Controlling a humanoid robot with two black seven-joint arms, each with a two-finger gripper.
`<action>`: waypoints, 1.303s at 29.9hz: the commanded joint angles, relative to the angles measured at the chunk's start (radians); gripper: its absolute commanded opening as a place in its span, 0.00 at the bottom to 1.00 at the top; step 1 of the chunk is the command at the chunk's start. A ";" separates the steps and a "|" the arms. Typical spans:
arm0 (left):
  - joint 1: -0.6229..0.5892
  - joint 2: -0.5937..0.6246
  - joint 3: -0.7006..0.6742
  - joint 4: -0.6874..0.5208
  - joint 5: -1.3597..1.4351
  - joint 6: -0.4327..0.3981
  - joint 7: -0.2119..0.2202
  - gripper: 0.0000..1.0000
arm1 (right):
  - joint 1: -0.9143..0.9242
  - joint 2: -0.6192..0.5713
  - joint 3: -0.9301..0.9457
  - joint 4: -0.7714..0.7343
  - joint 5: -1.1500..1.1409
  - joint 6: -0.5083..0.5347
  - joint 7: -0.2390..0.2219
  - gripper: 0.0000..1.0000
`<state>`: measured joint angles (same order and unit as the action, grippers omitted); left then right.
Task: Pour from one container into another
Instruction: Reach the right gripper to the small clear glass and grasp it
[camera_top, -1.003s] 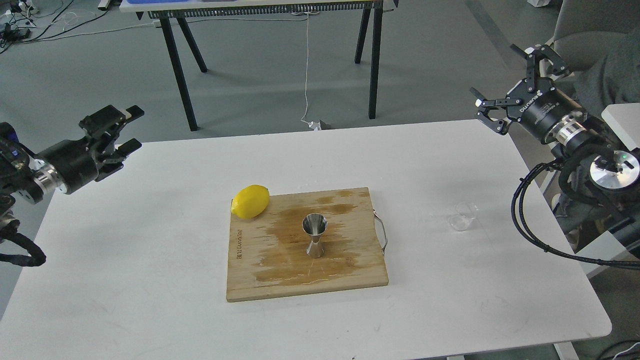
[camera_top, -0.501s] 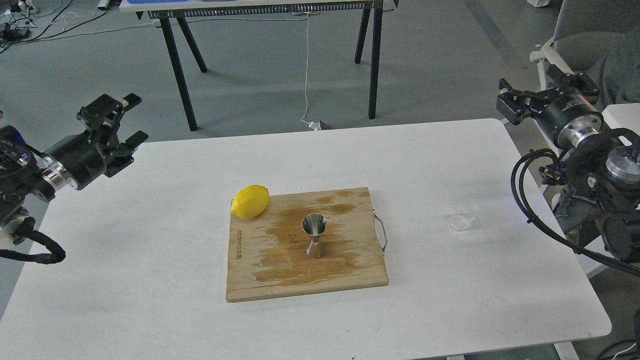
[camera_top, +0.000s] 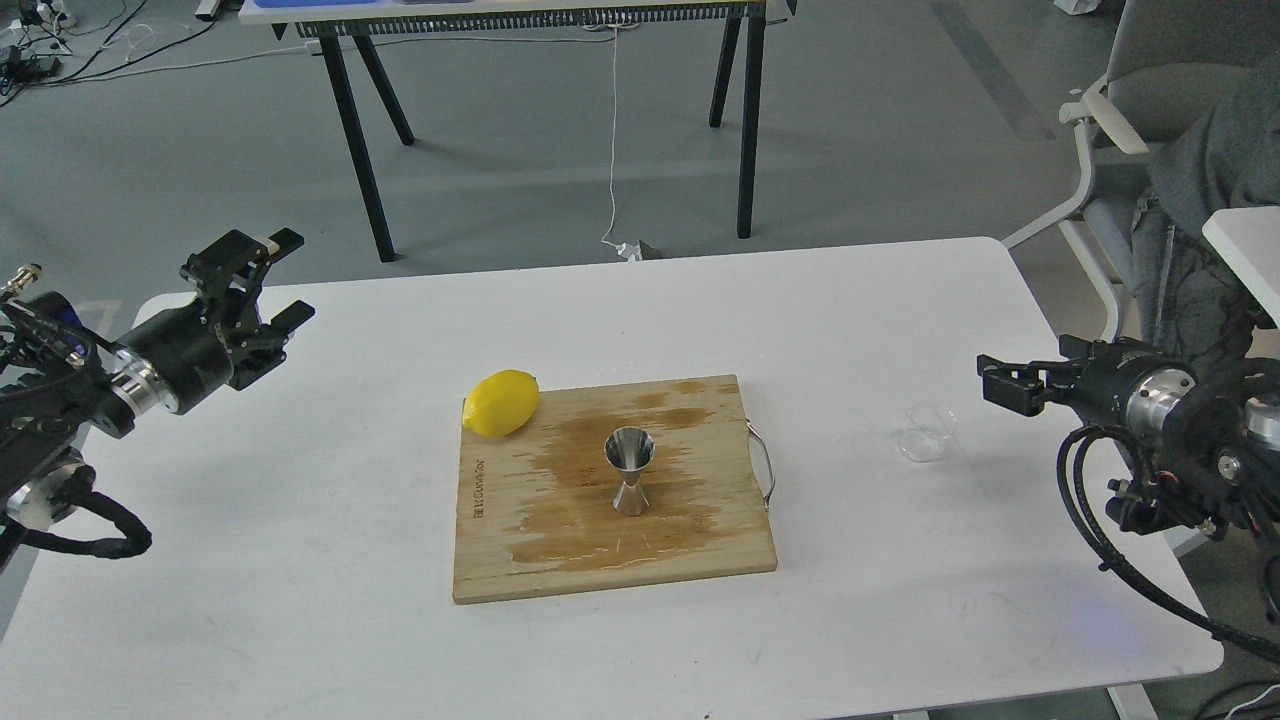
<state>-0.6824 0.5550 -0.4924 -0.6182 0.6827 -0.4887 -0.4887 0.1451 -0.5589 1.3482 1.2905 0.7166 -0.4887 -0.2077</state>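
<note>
Right gripper (camera_top: 992, 383) reaches level toward the glass cup (camera_top: 924, 434) on the surface, finger state indeterminate. Left gripper (camera_top: 272, 277) hovers raised, fingers spread, empty. Jigger (camera_top: 629, 470) stands upright on the cutting board (camera_top: 520, 540).

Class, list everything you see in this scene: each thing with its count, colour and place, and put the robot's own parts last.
table: 1, white, fills the foreground
board: 1, wooden, mid-table
lemon: 1, yellow, board's far-left corner
jigger: 1, steel, upright on board
cup: 1, clear, on table right of board
far table: 1, black-legged, behind
chair: 1, grey, far right
left gripper: 1, black, open, above table's left
right gripper: 1, black, near cup
</note>
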 joint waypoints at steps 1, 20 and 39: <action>0.003 -0.017 0.000 0.021 0.000 0.000 0.000 0.99 | -0.032 -0.001 -0.027 0.001 -0.002 0.000 0.001 0.97; 0.014 -0.020 0.000 0.032 0.000 0.000 0.000 0.99 | 0.005 0.099 -0.144 -0.125 -0.071 0.000 0.014 0.96; 0.015 -0.030 0.000 0.049 0.000 0.000 0.000 0.99 | 0.073 0.177 -0.146 -0.177 -0.149 0.000 0.016 0.96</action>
<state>-0.6668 0.5250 -0.4924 -0.5689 0.6830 -0.4887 -0.4887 0.2113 -0.3966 1.2011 1.1180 0.5840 -0.4887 -0.1922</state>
